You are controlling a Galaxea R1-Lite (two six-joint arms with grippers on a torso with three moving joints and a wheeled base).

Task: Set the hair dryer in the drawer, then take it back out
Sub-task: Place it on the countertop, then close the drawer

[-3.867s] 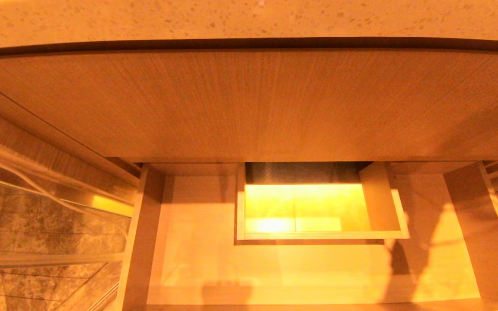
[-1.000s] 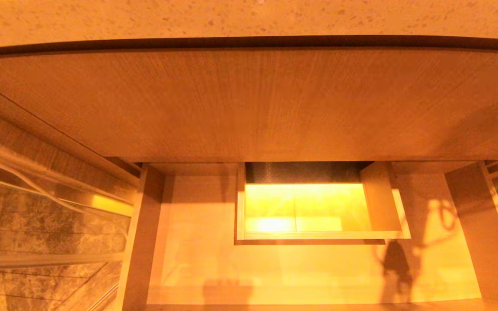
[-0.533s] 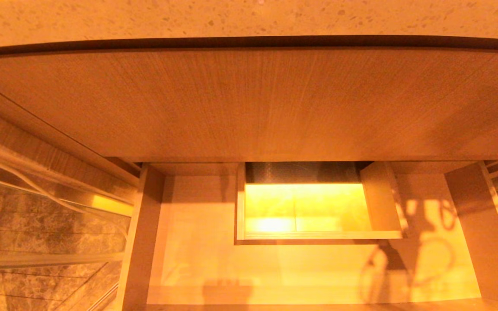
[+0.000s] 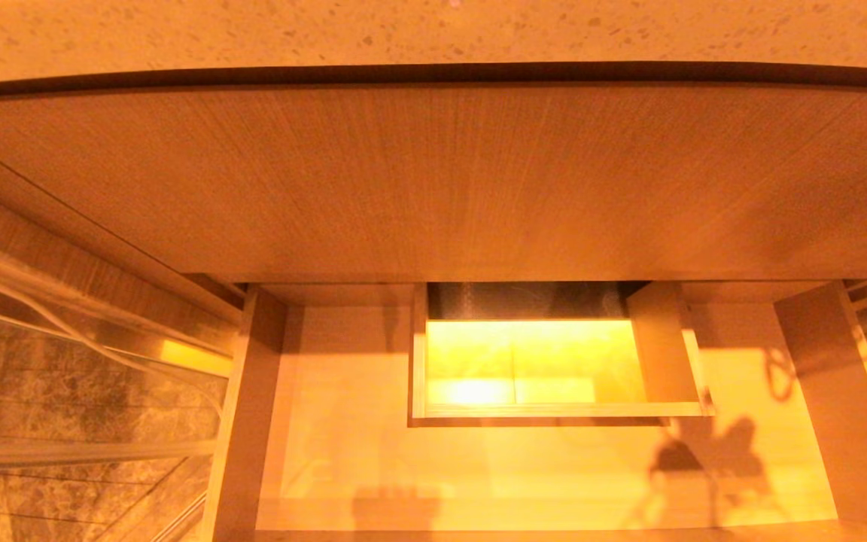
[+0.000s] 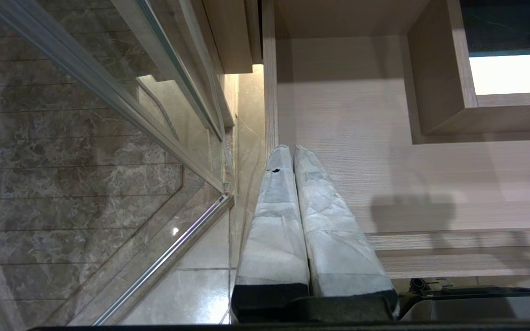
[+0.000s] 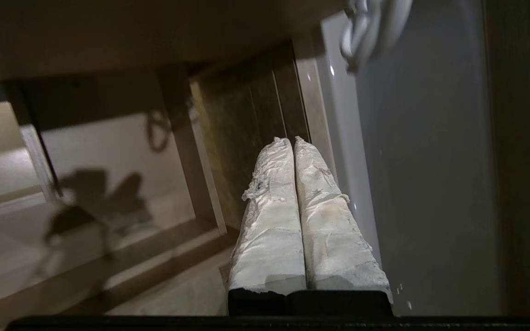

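Setting: a speckled stone countertop [image 4: 433,30] ran along the top of the head view, with a plain wood-grain panel [image 4: 433,181] beneath it filling the upper half.
Floor: marbled tile [image 5: 62,138] and a glass partition with a metal rail showed at the lower left of the head view.
Drawer: the drawer [image 4: 479,467] stood pulled open across the lower half of the head view, its pale floor bare except for shadows at lower right.
Cut-out: a boxed rectangular cut-out [image 4: 554,410] sat at lower centre, brightly lit inside.
Hair dryer: not visible in any view; a looped white cord [image 6: 371,27] hung at the top of the right wrist view.
Left gripper [image 5: 288,151]: wrapped fingers pressed together, holding nothing, over the drawer's left edge.
Right gripper [image 6: 290,142]: fingers pressed together and empty, beside the drawer's right side wall.
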